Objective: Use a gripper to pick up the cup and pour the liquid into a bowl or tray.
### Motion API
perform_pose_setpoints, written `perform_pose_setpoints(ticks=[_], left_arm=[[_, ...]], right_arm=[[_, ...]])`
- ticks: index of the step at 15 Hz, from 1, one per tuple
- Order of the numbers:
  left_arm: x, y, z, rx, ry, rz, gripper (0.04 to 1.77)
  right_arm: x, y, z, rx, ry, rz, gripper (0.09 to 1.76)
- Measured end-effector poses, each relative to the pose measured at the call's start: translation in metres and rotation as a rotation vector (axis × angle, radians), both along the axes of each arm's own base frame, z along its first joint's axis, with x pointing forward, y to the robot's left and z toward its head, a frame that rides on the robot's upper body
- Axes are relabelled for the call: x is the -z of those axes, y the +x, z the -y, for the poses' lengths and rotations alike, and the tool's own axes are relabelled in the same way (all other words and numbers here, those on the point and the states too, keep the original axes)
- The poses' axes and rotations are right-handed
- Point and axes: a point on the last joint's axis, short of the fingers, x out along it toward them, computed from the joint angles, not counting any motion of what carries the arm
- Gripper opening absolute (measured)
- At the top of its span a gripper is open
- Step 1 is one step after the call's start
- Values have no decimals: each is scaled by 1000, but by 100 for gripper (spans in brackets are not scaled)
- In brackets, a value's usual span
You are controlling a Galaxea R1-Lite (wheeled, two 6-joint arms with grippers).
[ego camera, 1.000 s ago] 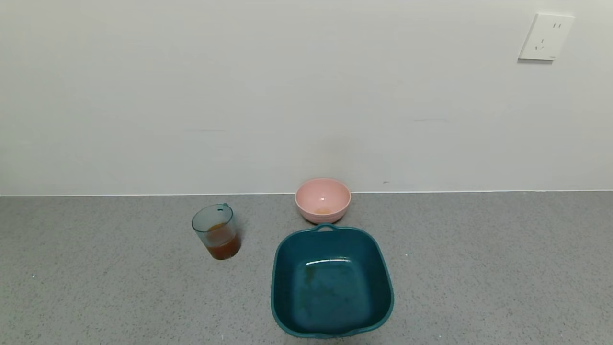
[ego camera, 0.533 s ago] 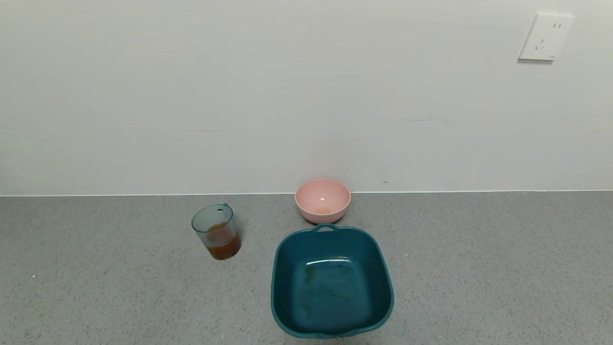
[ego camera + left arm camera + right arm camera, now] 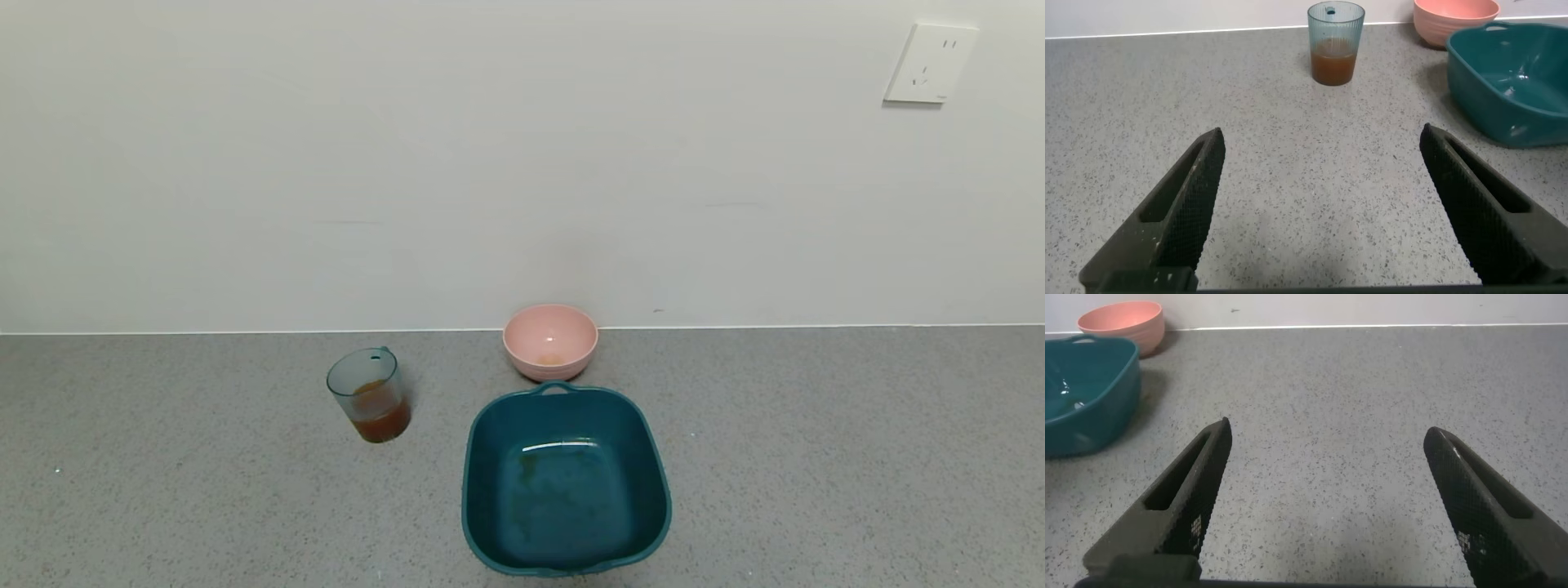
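The translucent blue-grey ribbed cup [image 3: 367,394] stands upright on the grey counter, left of the basin, with brown-orange liquid [image 3: 380,421] in its lower part. It also shows in the left wrist view [image 3: 1335,42], far ahead of my left gripper [image 3: 1323,135], which is open and empty well above the counter. The dark teal basin [image 3: 565,482] sits at centre front, also in the left wrist view [image 3: 1511,86] and the right wrist view [image 3: 1086,392]. My right gripper [image 3: 1327,429] is open and empty over bare counter to the basin's right. Neither gripper shows in the head view.
A small pink bowl [image 3: 550,340] stands just behind the basin near the wall, also in the left wrist view [image 3: 1454,16] and the right wrist view [image 3: 1123,322]. A white wall socket [image 3: 931,64] is at upper right. The wall bounds the counter at the back.
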Motion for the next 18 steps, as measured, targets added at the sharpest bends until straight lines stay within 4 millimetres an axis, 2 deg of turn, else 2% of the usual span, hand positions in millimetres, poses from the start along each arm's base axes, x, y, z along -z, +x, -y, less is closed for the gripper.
perform_pose_setpoints(ticks=[10, 15, 18], left_arm=[[-4, -1, 0, 10, 7, 14, 172], [-36, -13, 1, 29, 5, 55, 172], [-58, -11, 1, 40, -2, 20, 172]], right_arm=[[0, 0, 0, 0, 0, 0, 171], [0, 0, 0, 0, 0, 0, 171], [0, 0, 0, -1, 0, 0, 171]])
